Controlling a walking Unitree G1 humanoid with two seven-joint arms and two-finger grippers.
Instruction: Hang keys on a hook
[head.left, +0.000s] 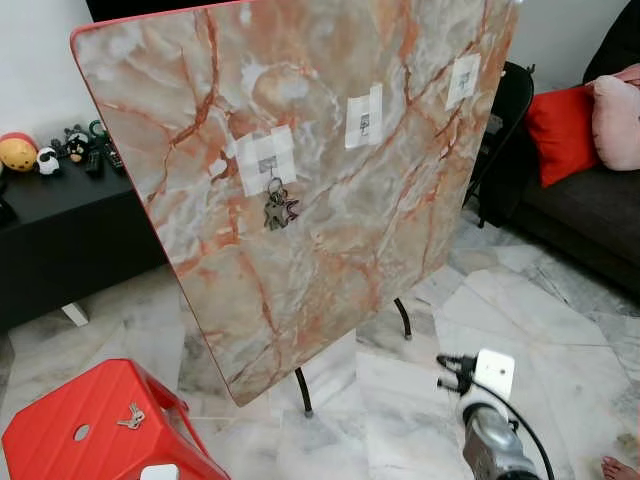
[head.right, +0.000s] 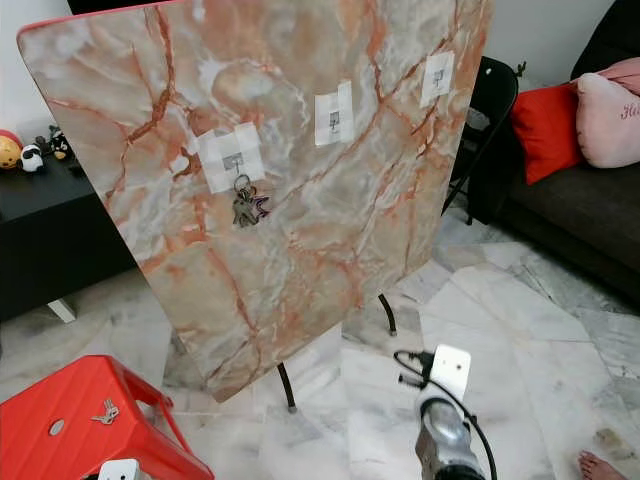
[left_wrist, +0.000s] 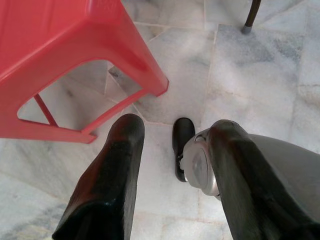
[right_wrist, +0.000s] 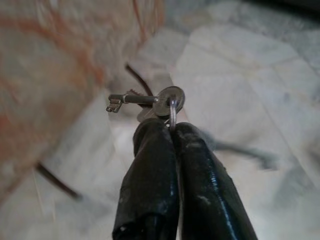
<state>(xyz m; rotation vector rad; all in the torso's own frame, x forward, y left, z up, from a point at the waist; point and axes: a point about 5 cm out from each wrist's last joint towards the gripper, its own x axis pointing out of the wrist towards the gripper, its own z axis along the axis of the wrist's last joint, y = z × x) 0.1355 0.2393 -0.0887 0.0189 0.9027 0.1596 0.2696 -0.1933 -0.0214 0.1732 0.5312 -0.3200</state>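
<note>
— Nearest the head camera was the right arm, low at the right, with its right gripper (right_wrist: 171, 131) over the marble floor (head.left: 560, 330). What did it have?

— Its two black fingers (right_wrist: 150, 170) were pressed together on the ring of a set of keys (right_wrist: 150, 100). One long key stuck out sideways from the fingertips, shaft roughly level, its toothed end pointing toward the tilted marble tabletop (head.left: 330, 150).

— And the hooks?

— Three small hooks sat on white tape patches in a rising row across that tabletop. The lowest hook (head.left: 268, 165) already carried a bunch of keys (head.left: 279, 210) hanging straight down. The middle hook (head.left: 364, 124) and the top hook (head.left: 464, 76) were bare.

— So the held keys were well apart from the hooks?

— Yes, down near the table's black legs (head.left: 303, 392).

— The other arm?

— The left gripper (left_wrist: 172, 145) hung beside a red stool (head.left: 90, 430), fingers spread wide and holding nothing. Another small set of keys lay flat on the stool's seat, near its round hole.

— Anything behind?

— A black cabinet (head.left: 60, 230) with small toys, and a dark sofa (head.left: 590, 210) with a red cushion (head.left: 562, 130).
</note>
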